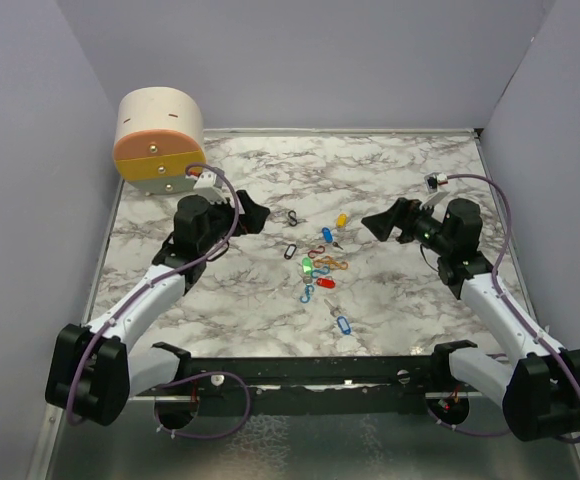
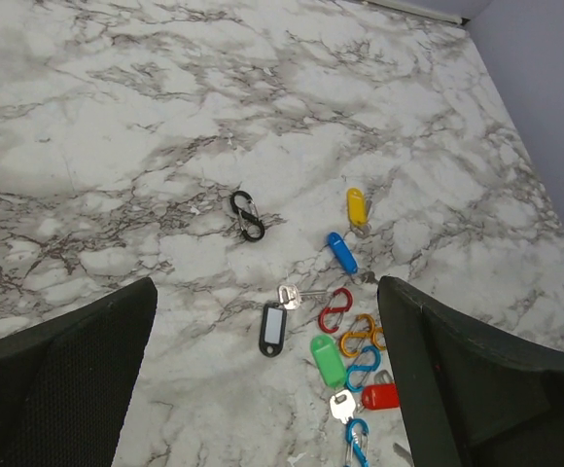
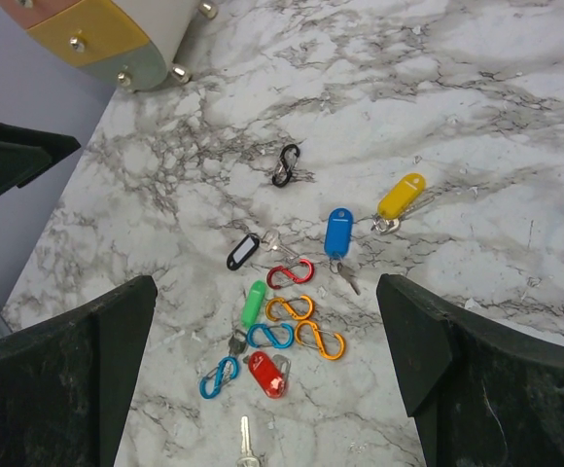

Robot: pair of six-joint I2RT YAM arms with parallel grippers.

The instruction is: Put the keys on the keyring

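Observation:
The keys lie in a loose cluster mid-table: yellow tag (image 1: 342,220), blue tag (image 1: 327,234), green tag (image 1: 307,268) and red tag (image 1: 325,283). In the right wrist view the yellow (image 3: 401,196), blue (image 3: 336,232), green (image 3: 253,302) and red (image 3: 267,375) keys sit among S-shaped keyring clips, red (image 3: 290,274), orange (image 3: 321,340) and blue (image 3: 269,336). A black-tagged key (image 2: 272,329) lies left of them. My left gripper (image 1: 255,212) hovers open to the cluster's left and my right gripper (image 1: 375,225) hovers open to its right. Both hold nothing.
A black S-clip (image 1: 293,217) lies apart behind the cluster, and a blue-framed tag (image 1: 343,325) lies nearer the arms. A bare key (image 3: 246,443) lies near the red one. A cream and orange drum (image 1: 160,140) stands at the back left corner. Grey walls enclose the marble table (image 1: 420,300).

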